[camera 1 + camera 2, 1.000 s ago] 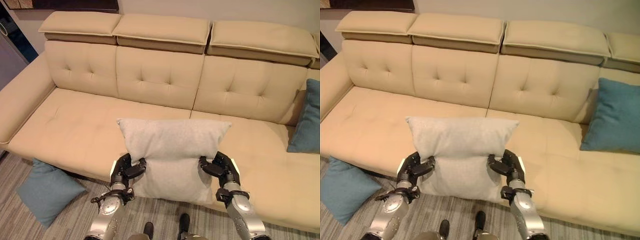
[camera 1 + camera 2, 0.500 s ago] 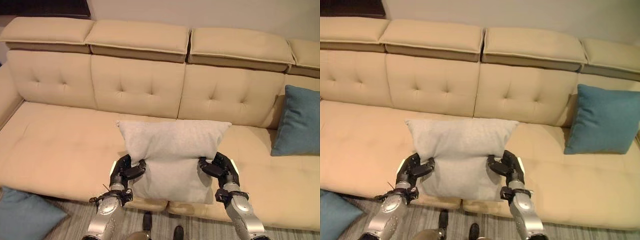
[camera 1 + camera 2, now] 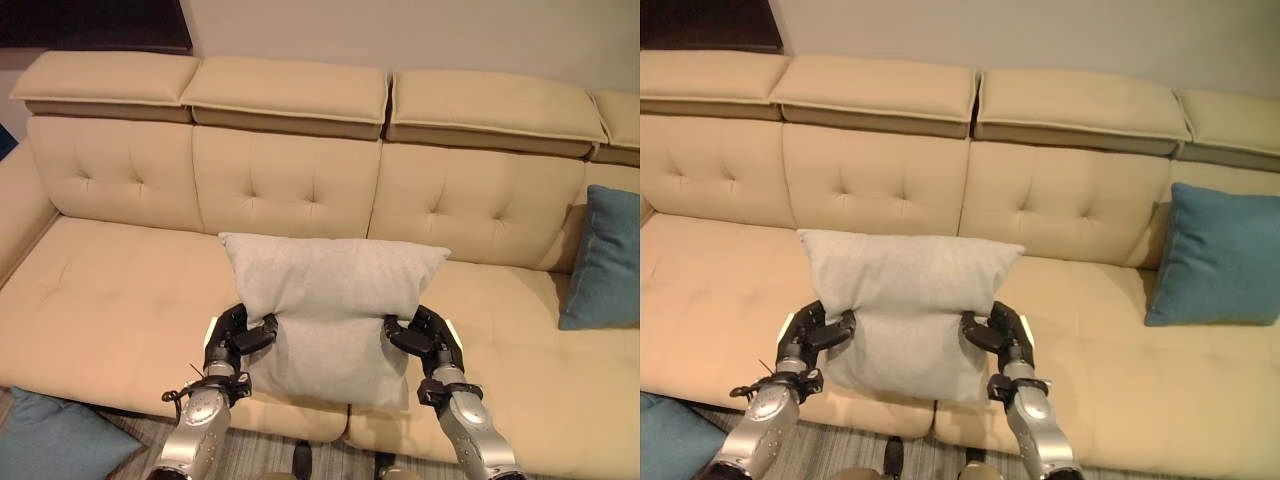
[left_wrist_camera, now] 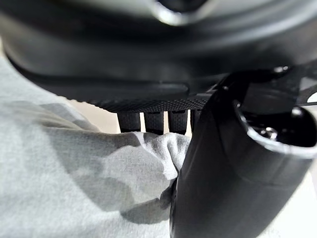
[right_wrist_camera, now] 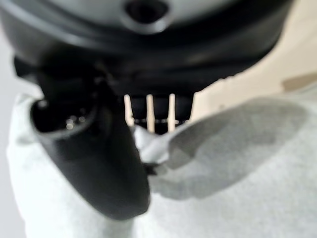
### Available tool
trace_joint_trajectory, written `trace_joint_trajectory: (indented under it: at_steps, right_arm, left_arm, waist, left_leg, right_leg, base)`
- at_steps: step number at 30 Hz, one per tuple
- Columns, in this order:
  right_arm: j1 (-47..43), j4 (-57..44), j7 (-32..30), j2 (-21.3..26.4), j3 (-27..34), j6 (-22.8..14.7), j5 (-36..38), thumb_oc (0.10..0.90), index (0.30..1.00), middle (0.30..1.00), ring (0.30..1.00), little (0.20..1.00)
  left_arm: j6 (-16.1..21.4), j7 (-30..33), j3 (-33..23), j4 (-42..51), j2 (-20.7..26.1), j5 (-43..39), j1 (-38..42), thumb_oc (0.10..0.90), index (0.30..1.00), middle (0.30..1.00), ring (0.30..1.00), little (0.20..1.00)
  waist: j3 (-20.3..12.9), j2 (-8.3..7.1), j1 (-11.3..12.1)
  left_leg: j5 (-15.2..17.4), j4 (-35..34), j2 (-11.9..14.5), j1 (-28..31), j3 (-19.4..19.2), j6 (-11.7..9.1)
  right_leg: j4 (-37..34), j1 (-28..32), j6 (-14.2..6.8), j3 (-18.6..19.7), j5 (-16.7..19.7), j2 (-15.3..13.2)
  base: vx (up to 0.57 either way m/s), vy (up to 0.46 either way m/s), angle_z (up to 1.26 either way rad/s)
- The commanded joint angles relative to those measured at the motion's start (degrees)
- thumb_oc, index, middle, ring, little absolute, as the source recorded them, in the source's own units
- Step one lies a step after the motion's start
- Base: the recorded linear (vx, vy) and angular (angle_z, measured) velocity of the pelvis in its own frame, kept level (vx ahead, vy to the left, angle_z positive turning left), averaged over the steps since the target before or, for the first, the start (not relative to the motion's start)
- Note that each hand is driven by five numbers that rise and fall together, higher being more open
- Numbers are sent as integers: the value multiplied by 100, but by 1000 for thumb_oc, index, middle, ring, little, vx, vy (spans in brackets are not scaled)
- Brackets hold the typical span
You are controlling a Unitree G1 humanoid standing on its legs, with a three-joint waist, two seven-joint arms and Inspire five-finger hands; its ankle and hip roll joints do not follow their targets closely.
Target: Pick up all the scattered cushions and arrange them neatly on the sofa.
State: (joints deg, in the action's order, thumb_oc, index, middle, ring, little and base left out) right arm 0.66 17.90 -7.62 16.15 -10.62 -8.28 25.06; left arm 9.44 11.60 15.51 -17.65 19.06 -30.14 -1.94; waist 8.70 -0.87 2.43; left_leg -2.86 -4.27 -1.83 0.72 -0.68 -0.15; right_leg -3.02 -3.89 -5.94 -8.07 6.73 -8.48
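Observation:
I hold a light grey cushion (image 3: pixel 330 305) upright in front of me, over the front edge of the beige sofa (image 3: pixel 120 290). My left hand (image 3: pixel 232 340) pinches its left side and my right hand (image 3: pixel 428 338) pinches its right side, thumbs in front and fingers behind the cloth. The left wrist view shows the thumb (image 4: pixel 223 163) pressed into the grey fabric (image 4: pixel 74 173); the right wrist view shows the same with its thumb (image 5: pixel 99 153) on the cushion (image 5: pixel 223 173). A teal cushion (image 3: pixel 1218 256) leans on the sofa's right end. Another teal cushion (image 3: pixel 50 440) lies on the floor at the lower left.
The sofa's seat stretches wide to both sides of the held cushion, with tufted backrests (image 3: pixel 290 180) and headrests (image 3: pixel 290 90) behind. Striped grey carpet (image 3: pixel 850 460) runs along the sofa's front edge.
The camera has shifted, so the whole scene slid sideways. The grey cushion and both hands sit slightly further left; both hands keep their hold.

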Motion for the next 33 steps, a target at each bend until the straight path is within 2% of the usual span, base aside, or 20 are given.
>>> trace_joint_trajectory:
  at_steps: [1, 8, 13, 15, 18, 19, 20, 21, 22, 26, 31, 33]
  right_arm:
    - [-482, -828, 377, -129, 20, -757, 39, 400, 300, 300, 300, 300]
    - [-647, -810, -59, -32, 36, -805, -455, 400, 300, 300, 300, 300]
    - [-1330, -596, -569, 22, -157, -863, -896, 400, 300, 300, 300, 300]
    - [-2046, -383, -975, 9, -307, -906, -1123, 400, 300, 300, 300, 300]
    - [-2596, -174, -1264, -4, -425, -941, -1253, 400, 300, 300, 300, 300]
    - [-3300, 133, -1570, 40, -518, -951, -1349, 400, 300, 300, 300, 300]
    - [-3313, 140, -1570, 40, -516, -953, -1347, 400, 300, 300, 300, 300]
    - [-3907, 455, -1791, 140, -597, -934, -1397, 400, 300, 300, 300, 300]
    - [-3919, 464, -1791, 141, -597, -937, -1395, 400, 300, 300, 300, 300]
    - [-5036, 1084, -2143, 345, -723, -909, -1444, 400, 300, 300, 300, 300]
    - [-6733, 2083, -2461, 776, -1194, -833, -1462, 400, 300, 300, 300, 300]
    - [-6932, 2224, -2495, 801, -1274, -822, -1448, 400, 300, 300, 300, 300]
  left_arm:
    - [677, -502, 329, 612, -241, 298, 649, 400, 300, 300, 300, 300]
    - [671, -212, 405, 586, -219, 654, 1031, 400, 300, 300, 300, 300]
    - [756, 170, 598, 311, -301, 821, 1689, 400, 300, 300, 300, 300]
    - [831, 439, 830, -20, -341, 885, 2392, 400, 300, 300, 300, 300]
    - [903, 622, 987, -288, -336, 916, 2978, 400, 300, 300, 300, 300]
    - [986, 851, 1119, -629, -266, 925, 3687, 400, 300, 300, 300, 300]
    - [989, 850, 1117, -636, -265, 924, 3700, 400, 300, 300, 300, 300]
    - [1051, 1034, 1192, -941, -190, 879, 4307, 400, 300, 300, 300, 300]
    - [1055, 1033, 1191, -948, -191, 877, 4318, 400, 300, 300, 300, 300]
    - [1109, 1258, 1390, -1616, -54, 871, 5410, 400, 300, 300, 300, 300]
    - [1136, 1440, 1754, -2647, 196, 787, 7206, 400, 300, 300, 300, 300]
    - [1136, 1456, 1781, -2761, 207, 749, 7376, 400, 300, 300, 300, 300]
  waist:
    - [-620, -138, -37]
    - [-600, -33, -122]
    - [-394, 69, -183]
    - [-191, 135, -225]
    - [-113, 182, -255]
    - [-44, 227, -252]
    - [-57, 223, -259]
    - [-61, 255, -259]
    - [-62, 255, -259]
    - [-4, 324, -253]
    - [92, 354, -219]
    - [108, 350, -205]
  left_leg:
    - [747, 528, 205, -164, 13, -131]
    - [643, 230, 320, -46, 61, -231]
    - [558, 209, 337, -349, 71, -241]
    - [441, 249, 327, -773, 118, -238]
    - [342, 256, 304, -1124, 172, -239]
    - [240, 282, 273, -1544, 217, -259]
    - [221, 286, 265, -1580, 221, -255]
    - [140, 291, 225, -1878, 253, -279]
    - [141, 296, 224, -1890, 253, -278]
    - [-39, 217, 160, -2239, 295, -332]
    - [-210, 103, 128, -2612, 278, -408]
    - [-227, 85, 131, -2651, 267, -412]
  right_leg:
    - [364, 256, -82, -304, -748, 204]
    - [59, 416, -31, -397, -789, 325]
    - [64, 114, -12, -364, -756, 332]
    - [126, -312, -8, -317, -687, 315]
    - [211, -691, 1, -267, -634, 306]
    - [366, -1142, 12, -240, -585, 272]
    - [364, -1173, 11, -244, -570, 263]
    - [488, -1500, 32, -220, -543, 249]
    - [494, -1513, 32, -219, -545, 248]
    - [615, -1929, 27, -203, -508, 199]
    - [575, -2354, -46, -140, -351, 168]
    - [551, -2402, -59, -131, -317, 174]
  base:
    - [57, -56, 17]
    - [57, -45, 5]
    - [-94, 23, -2]
    - [-205, 42, 1]
    - [-160, 33, 9]
    - [-220, 43, 7]
    - [-234, 50, 7]
    - [-95, 27, 6]
    - [-119, 45, 9]
    - [-57, 25, 6]
    - [-39, 14, 5]
    - [-18, -1, -5]
